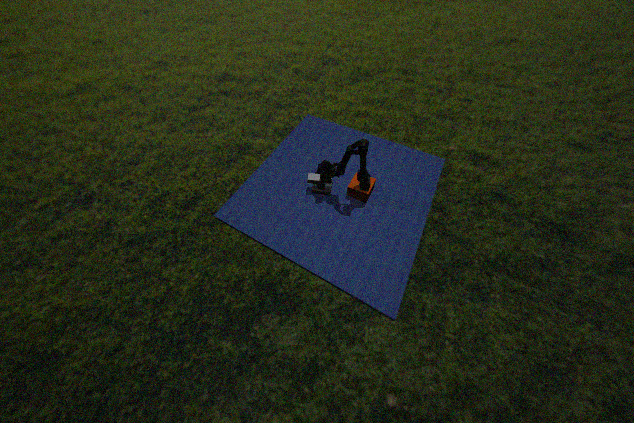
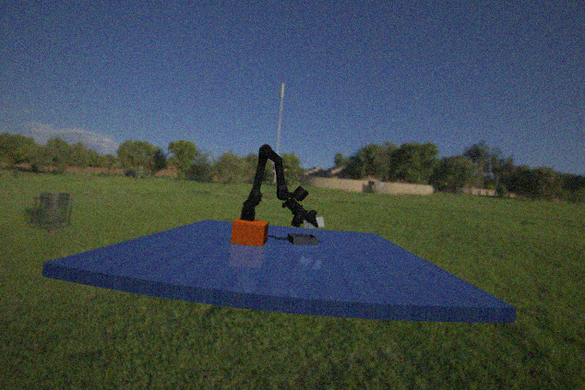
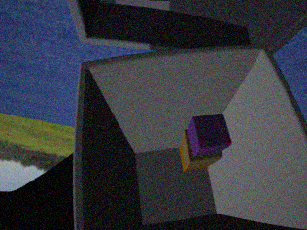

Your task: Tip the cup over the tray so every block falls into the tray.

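Observation:
My gripper (image 1: 321,178) (image 2: 307,220) is shut on the pale grey square cup (image 1: 313,177) (image 2: 320,221) (image 3: 165,96) and holds it tilted, clear of the table, low above the tray. The dark grey shallow tray (image 2: 302,240) (image 3: 117,44) stands on the table; its rim shows beyond the cup's mouth in the wrist view. A purple block (image 3: 212,136) and an orange-tan block (image 3: 190,161) behind it are inside the cup. Whether more blocks are hidden behind them I cannot tell. The tray's inside is only partly visible, and no block shows there.
The blue table top (image 1: 327,249) (image 2: 283,281) has open edges with grass around it. The arm stands on an orange box (image 1: 354,184) (image 2: 249,232), close beside the tray.

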